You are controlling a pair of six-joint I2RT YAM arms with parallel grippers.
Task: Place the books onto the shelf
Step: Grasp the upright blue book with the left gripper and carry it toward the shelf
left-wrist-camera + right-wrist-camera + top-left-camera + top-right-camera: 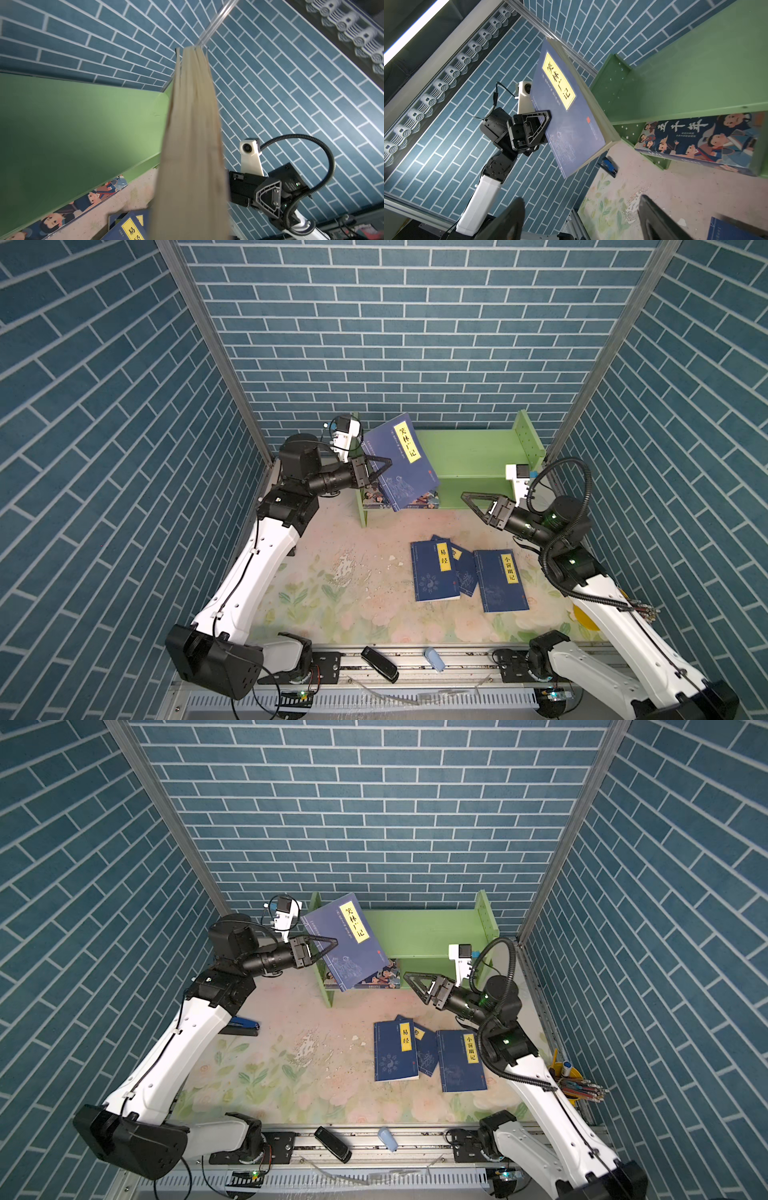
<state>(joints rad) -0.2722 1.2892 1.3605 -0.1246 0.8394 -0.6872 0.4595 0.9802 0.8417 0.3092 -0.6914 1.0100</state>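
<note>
A thin navy book with a yellow title label [399,464] hangs in the air over the left end of the light green wooden two-tier shelf [469,448]. It is tilted. Its long axis runs from the label end, high and towards the back wall, down to the far end, which hangs low in front of the lower tier. The cover faces up and to the right, and the page edges face the shelf.

The left gripper [380,466] holds it, jaws clenched on the long edge away from the label. Below the book, a large book with cartoon figures [422,500] lies flat on the lower tier. The right gripper [471,502] hovers in front of the shelf's right half, jaws released and empty.

Three more navy books with yellow labels [434,570] lie overlapping on the flowered tabletop [332,572].

The step in hand looks like placing the carried book. The next move likely calls for the right gripper to close on it before the left lets go.
</note>
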